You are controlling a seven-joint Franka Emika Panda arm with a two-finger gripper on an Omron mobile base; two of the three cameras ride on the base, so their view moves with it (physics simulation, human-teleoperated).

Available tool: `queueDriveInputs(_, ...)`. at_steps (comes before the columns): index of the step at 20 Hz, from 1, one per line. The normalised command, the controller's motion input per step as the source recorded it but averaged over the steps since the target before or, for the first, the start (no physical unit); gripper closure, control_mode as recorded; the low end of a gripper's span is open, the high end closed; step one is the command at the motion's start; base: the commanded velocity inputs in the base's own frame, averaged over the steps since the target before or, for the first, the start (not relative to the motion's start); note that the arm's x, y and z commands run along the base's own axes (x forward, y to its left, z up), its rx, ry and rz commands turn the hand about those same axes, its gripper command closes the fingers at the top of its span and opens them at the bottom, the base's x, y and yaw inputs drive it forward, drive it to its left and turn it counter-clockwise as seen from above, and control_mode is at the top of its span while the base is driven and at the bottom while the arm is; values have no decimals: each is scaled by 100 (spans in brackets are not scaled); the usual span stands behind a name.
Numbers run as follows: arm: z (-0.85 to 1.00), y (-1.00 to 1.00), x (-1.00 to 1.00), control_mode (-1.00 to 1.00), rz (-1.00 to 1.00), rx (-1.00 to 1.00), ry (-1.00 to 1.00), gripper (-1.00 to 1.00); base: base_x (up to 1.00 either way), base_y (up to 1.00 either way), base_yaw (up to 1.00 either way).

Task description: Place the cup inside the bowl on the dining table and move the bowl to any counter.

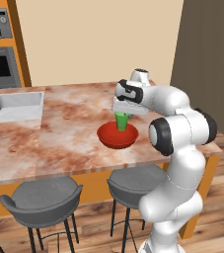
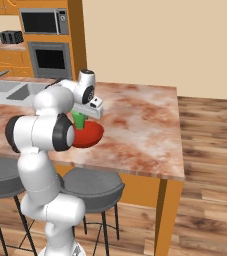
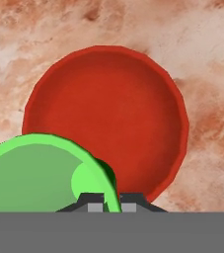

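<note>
The small bright-green tapered cup [image 3: 39, 173] hangs left of the claw [image 3: 112, 201], its rim pinched between the fully closed dark fingertips [image 3: 94, 200]. Directly below and ahead of the claw sits the wide glossy red round bowl [image 3: 108, 113], resting on the pinkish-brown marbled dining table [image 3: 207, 74].

the white arm [image 1: 182, 143] is bent at the elbow, its wrist turned down, the gripper [image 3: 112, 203] pinched on the cup [image 3: 44, 173] rim.

No legible txt or labels anywhere.
</note>
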Motion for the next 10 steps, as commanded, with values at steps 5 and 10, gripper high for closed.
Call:
queueDriveInputs(5, -10, 0, 23, -100, 0, 0, -4, 100, 0, 0, 0)
queueDriveInputs(10, -1, 2, 30, -100, 0, 0, -4, 100, 0, 0, 0)
